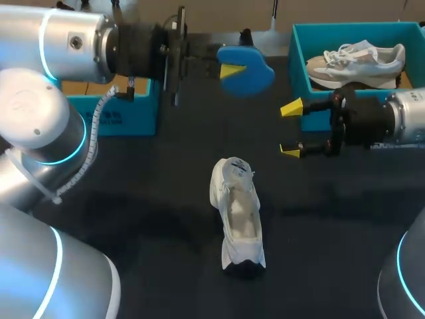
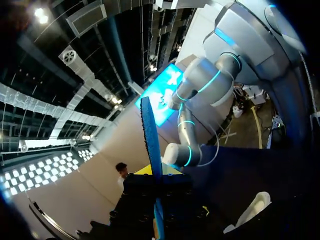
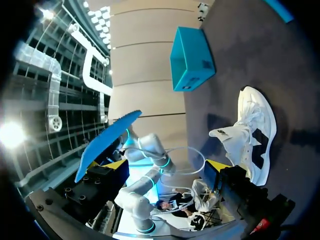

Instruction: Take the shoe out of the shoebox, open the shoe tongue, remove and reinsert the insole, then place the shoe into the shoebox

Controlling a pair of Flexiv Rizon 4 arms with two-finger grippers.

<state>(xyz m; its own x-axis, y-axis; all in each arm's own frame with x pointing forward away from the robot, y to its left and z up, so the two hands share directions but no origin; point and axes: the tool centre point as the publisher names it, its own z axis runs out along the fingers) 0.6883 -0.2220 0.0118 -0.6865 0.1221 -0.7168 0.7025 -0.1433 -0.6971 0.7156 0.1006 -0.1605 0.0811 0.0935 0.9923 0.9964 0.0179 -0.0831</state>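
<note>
table (image 1: 146, 186) dark | shoe (image 1: 238, 212) centre (upright) | shoebox (image 1: 297, 60) far-right | left gripper (image 1: 232, 72) grips insole (image 1: 257, 63)

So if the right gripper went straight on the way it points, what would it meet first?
Probably nothing close: the right gripper aims between the insole and the shoe. Beyond, the teal box may lie in line; depth unclear.

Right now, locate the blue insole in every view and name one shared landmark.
Head view: blue insole held in the left gripper, beyond the white shoe.
Left wrist view: edge-on between its own fingers.
Right wrist view: raised, across from the white shoe.
Shared landmark: the white shoe.
</note>
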